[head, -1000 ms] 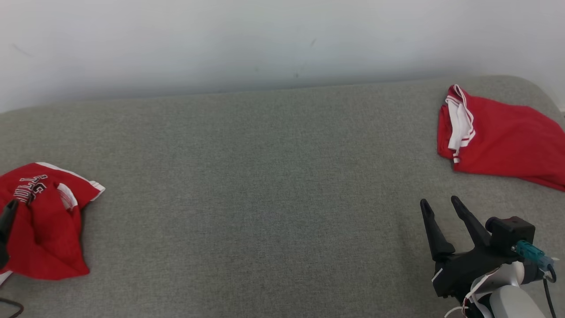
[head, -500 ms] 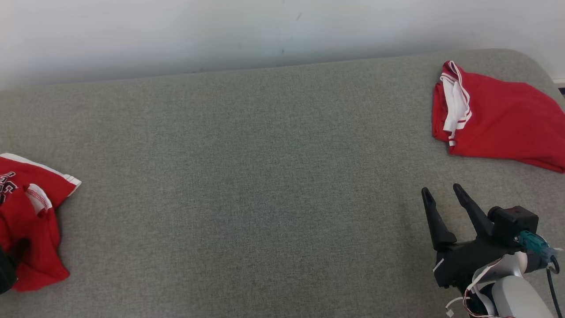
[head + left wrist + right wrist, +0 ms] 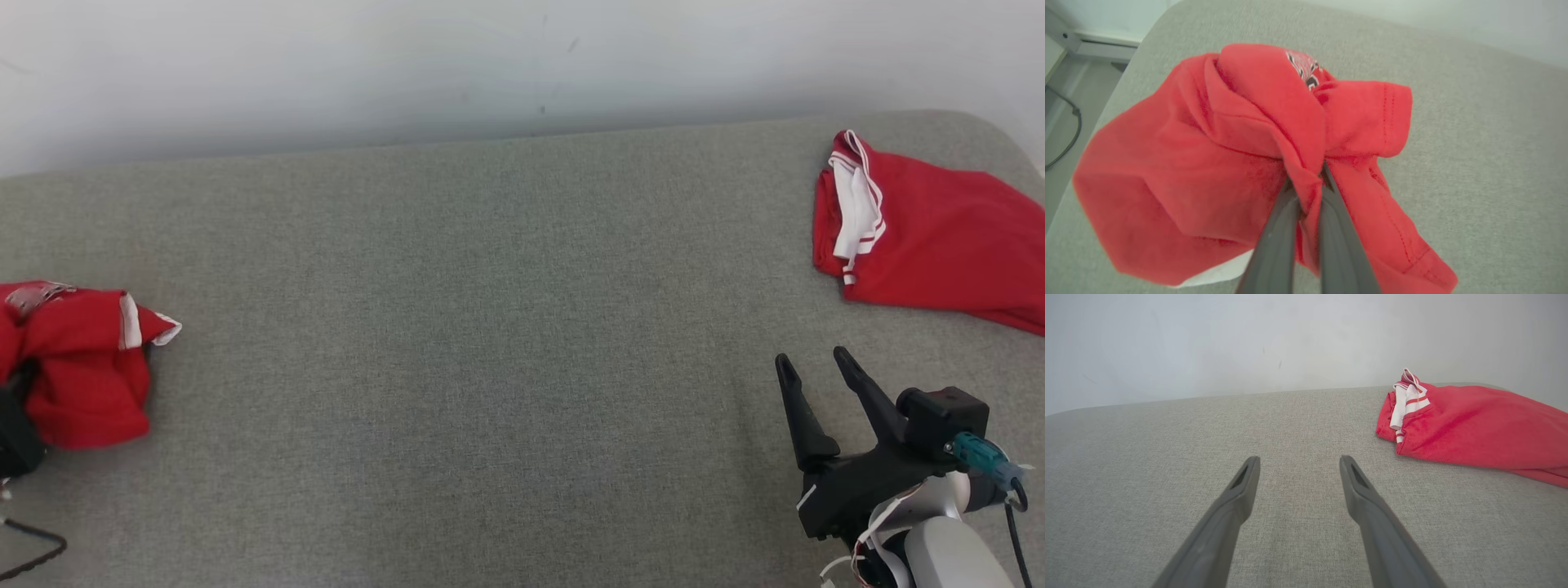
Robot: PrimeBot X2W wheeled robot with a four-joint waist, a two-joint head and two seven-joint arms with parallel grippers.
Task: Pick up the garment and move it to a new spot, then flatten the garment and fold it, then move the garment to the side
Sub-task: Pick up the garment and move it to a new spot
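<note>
**A:** Item one, far left?

**B:** Garment (image 3: pixel 90 367): red, white trim, printed lettering. It sits bunched at the left end of the tabletop (image 3: pixel 490 327). The left tool (image 3: pixel 1306 177) is pinched tight on one fold, and the rest sags around its fingers. I cannot tell whether the lowest cloth touches the tabletop.

**A:** Handling note for the carry?

**B:** A judgement: raise it until the hanging cloth is off the weave, then travel smoothly toward the middle. One fold is all that is gripped, so a jerk or a drag could pull it free. Set it down with room on every side for flattening.

**A:** Item two?

**B:** Cable (image 3: pixel 33 555): dark and looped, at the lower left corner near the left tool. Possible snag, so lift away from it.

**A:** Item three?

**B:** The middle stretch of tabletop, grey weave. Nothing stands between the two tools, so it makes a suitable landing spot.

**A:** Item four?

**B:** Right tool (image 3: pixel 811 357), lower right: fingers spread wide, holding nothing, poised over the tabletop. Likely wanted later for spreading.

**A:** Item five?

**B:** Second garment (image 3: pixel 931 245): red with white striped trim, lying at the far right corner, well apart from the first. Stop short of it so the two do not mingle.

**A:** Backdrop?

**B:** Wall (image 3: pixel 490 65), pale, along the far edge.
</note>
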